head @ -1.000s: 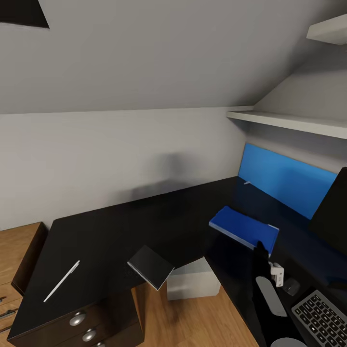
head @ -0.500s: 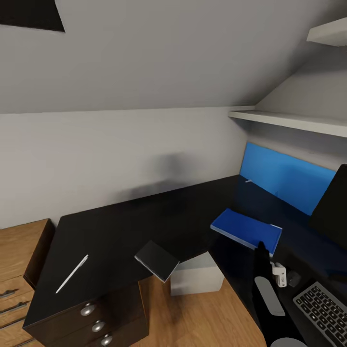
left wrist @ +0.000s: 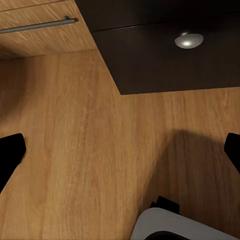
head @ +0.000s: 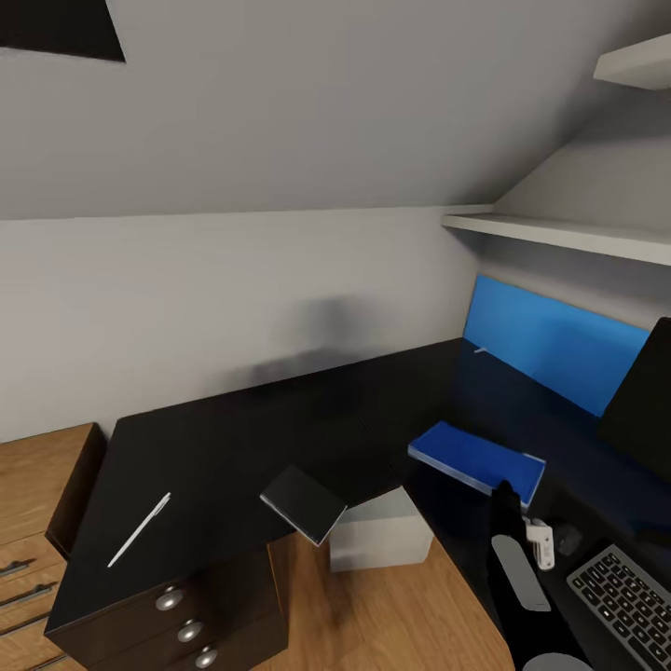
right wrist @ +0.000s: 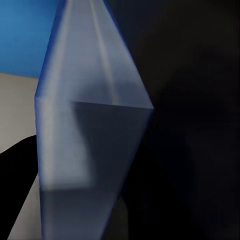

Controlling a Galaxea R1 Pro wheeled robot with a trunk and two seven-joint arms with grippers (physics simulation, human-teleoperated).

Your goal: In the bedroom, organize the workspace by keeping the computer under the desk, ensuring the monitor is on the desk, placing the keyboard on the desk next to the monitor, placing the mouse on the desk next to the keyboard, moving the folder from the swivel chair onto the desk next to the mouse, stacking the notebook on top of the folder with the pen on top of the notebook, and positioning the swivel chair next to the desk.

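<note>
The blue folder [head: 475,458] hangs flat and low over the right wing of the black desk [head: 233,438], in front of its blue back panel [head: 554,347]. My right gripper [head: 506,488] is shut on its near corner. In the right wrist view the folder [right wrist: 85,130] is seen edge-on beside one dark finger [right wrist: 17,195]. The mouse [head: 568,538] and keyboard [head: 623,596] lie near my right arm, below the monitor [head: 645,396]. The notebook [head: 303,503] overhangs the desk's inner edge, and the pen [head: 140,529] lies on the left wing. The computer [head: 380,536] stands under the desk. My left gripper [left wrist: 120,152] is open over the wood floor.
Black drawers with silver knobs [head: 177,610] sit under the desk's left wing, one knob [left wrist: 188,40] also in the left wrist view. A light-wood drawer chest [head: 33,503] stands to the left. White shelves [head: 559,238] jut out above the desk's right wing.
The view shifted a little at first, then held still. The folder and my right gripper have sunk slightly toward the desk top together. Pen and notebook have not moved.
</note>
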